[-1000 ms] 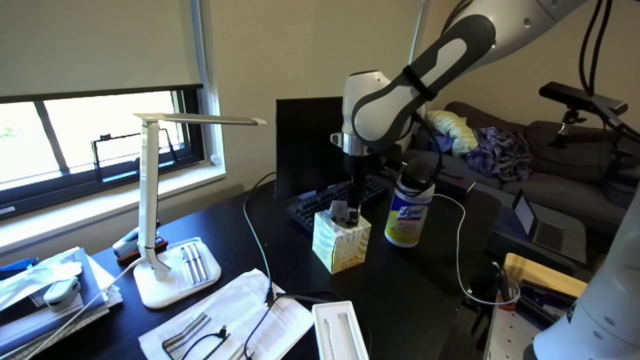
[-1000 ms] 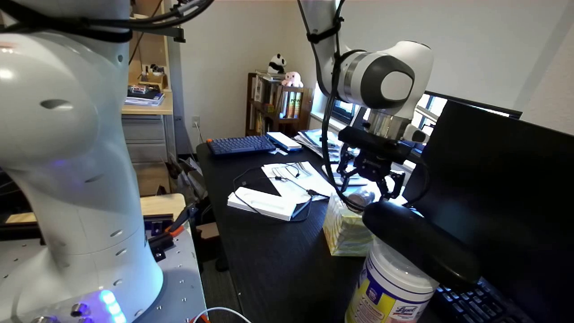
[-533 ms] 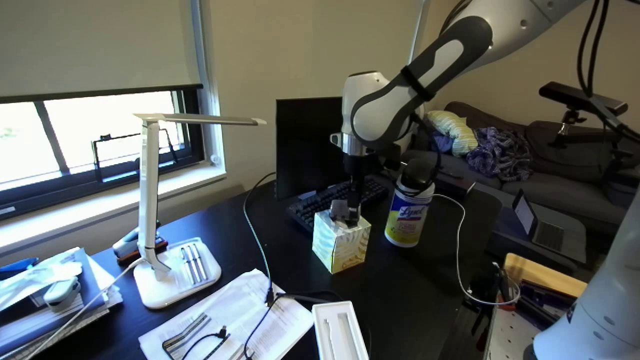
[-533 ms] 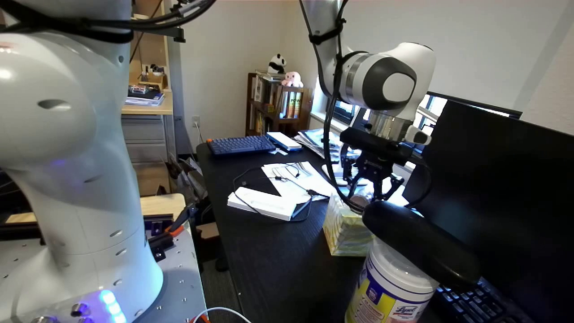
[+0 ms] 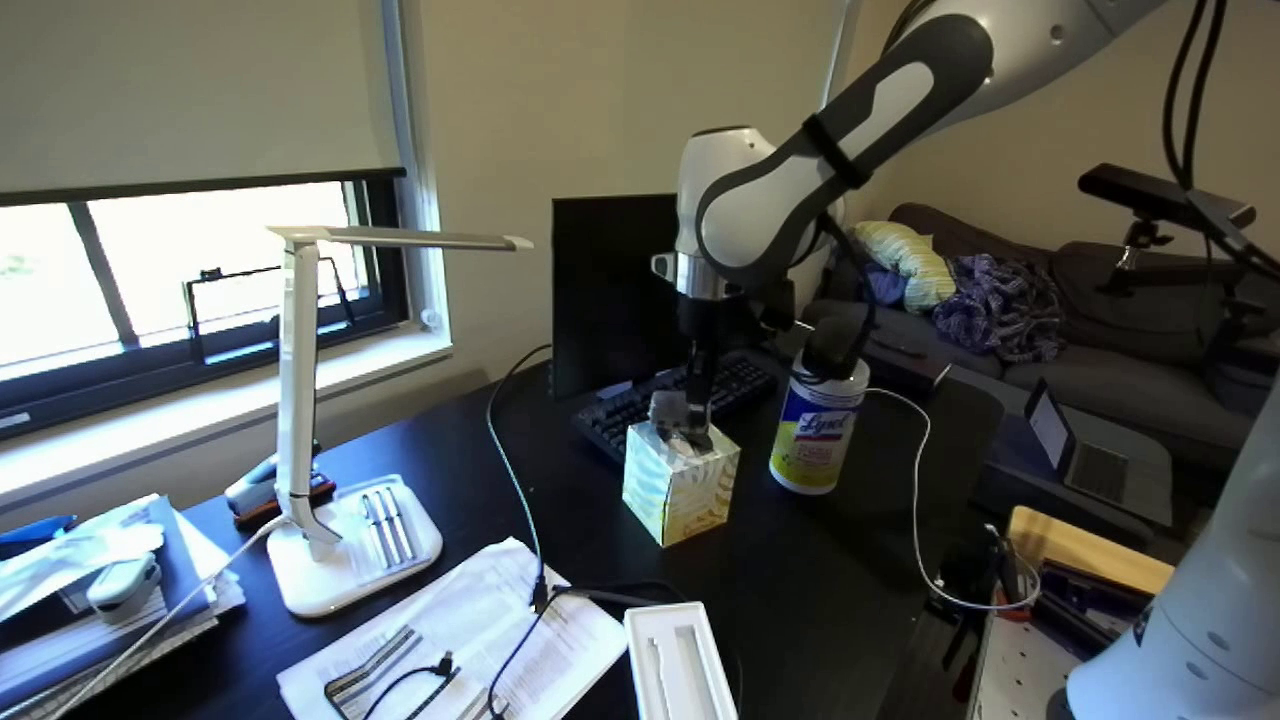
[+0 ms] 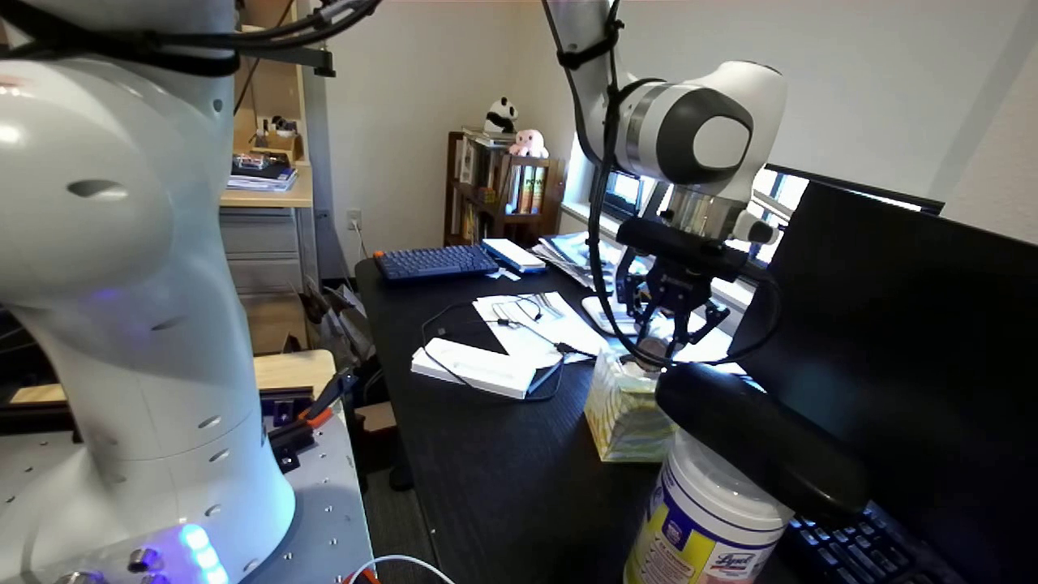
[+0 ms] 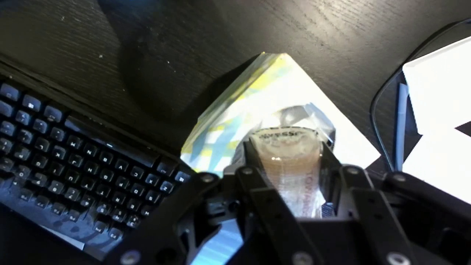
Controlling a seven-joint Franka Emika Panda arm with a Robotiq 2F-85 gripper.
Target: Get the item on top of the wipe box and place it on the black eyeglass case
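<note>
Since the earlier frame, the tool (image 5: 693,425) has risen slightly and gone a little left in an exterior view, and the one item (image 5: 668,409) has gone with it. That item is right over the top of the one box (image 5: 680,490); whether the two touch cannot be told. Right of the box on the counter (image 5: 800,580) stands one canister (image 5: 818,432), with the one case (image 5: 836,345) on top. On the far side are one monitor (image 5: 610,300) and one keyboard (image 5: 612,411); on the near side lie papers (image 5: 450,620), too overlapped to count, and one tray (image 5: 671,665). One lamp (image 5: 298,370) stands at left, three pens (image 5: 390,526) on its base.

In an exterior view, the case lies across the top of the canister at near right, hiding part of the box. A second keyboard (image 6: 438,263) lies at the far end of the counter, and two plush toys (image 6: 501,118) sit on one bookcase (image 6: 555,195) beyond it.

In the wrist view, the tool's two fingers (image 7: 254,158) pinch the item, one on each side, over the box.
</note>
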